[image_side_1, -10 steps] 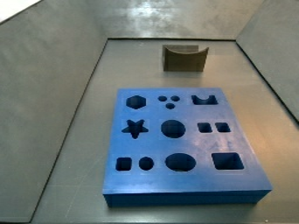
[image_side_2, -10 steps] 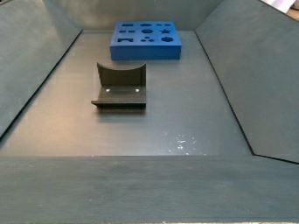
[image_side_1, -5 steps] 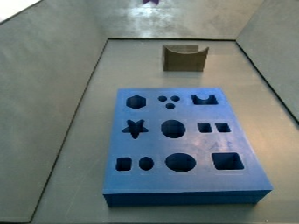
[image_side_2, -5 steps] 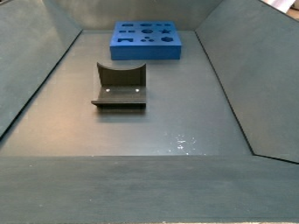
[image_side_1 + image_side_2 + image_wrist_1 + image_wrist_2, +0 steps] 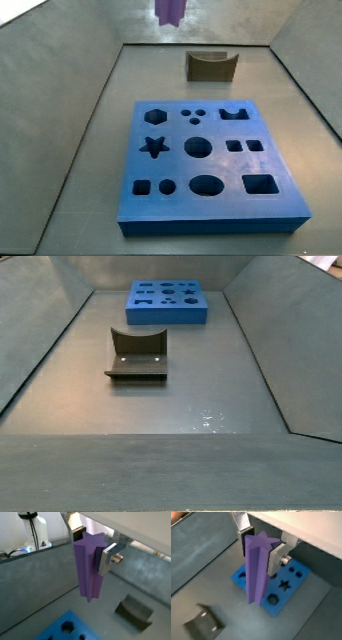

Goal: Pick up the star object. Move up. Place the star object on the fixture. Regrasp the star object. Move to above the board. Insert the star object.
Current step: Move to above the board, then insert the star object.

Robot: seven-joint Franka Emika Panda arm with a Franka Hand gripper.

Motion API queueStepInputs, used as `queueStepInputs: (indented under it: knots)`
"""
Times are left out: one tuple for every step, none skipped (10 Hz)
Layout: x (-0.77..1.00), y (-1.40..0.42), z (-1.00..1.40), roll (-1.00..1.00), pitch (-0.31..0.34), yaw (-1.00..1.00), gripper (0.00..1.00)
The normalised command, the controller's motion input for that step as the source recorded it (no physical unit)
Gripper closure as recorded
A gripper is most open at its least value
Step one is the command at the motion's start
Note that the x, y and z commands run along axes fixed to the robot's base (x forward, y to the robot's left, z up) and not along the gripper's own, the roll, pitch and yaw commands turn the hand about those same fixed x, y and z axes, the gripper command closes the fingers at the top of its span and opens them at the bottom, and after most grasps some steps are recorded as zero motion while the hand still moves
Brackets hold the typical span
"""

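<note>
Presently: board lies near in a side view, star cutout on its left; fixture beyond it. Farthest and high, star object hangs with its long axis vertical, below gripper, whose fingers are clamped on its upper end. Judged stage: carrying across, high up.

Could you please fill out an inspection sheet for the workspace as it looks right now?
Surface: grey floor inside sloped grey walls, bare apart from the rig parts.
Job's things: star object held upright in the air; blue board flat, every cutout empty; fixture empty.
Clutter: nothing seen.
Hand: the hand is raised above the floor, fingers shut on the star's upper end.
Cables: black ones beyond the wall, in a wrist view.
Surroundings: a white bottle-like shape beyond the wall, in a wrist view.
</note>
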Motion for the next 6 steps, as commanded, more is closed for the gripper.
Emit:
queueStepInputs:
  knots:
    - [-0.08, 0.05, 0.00, -0.86, -0.108, -0.09, 1.00]
    - [-0.06, 0.04, 0.00, -0.55, -0.088, -0.05, 1.00]
    - [-0.05, 0.02, 0.00, -0.36, -0.067, -0.03, 1.00]
    - [-0.04, 0.01, 0.00, -0.23, -0.048, -0.02, 1.00]
    - [0.00, 0.00, 0.00, -0.01, -0.004, 0.00, 1.00]
    - [0.00, 0.11, -0.05, -0.06, 0.000, 0.00, 1.00]
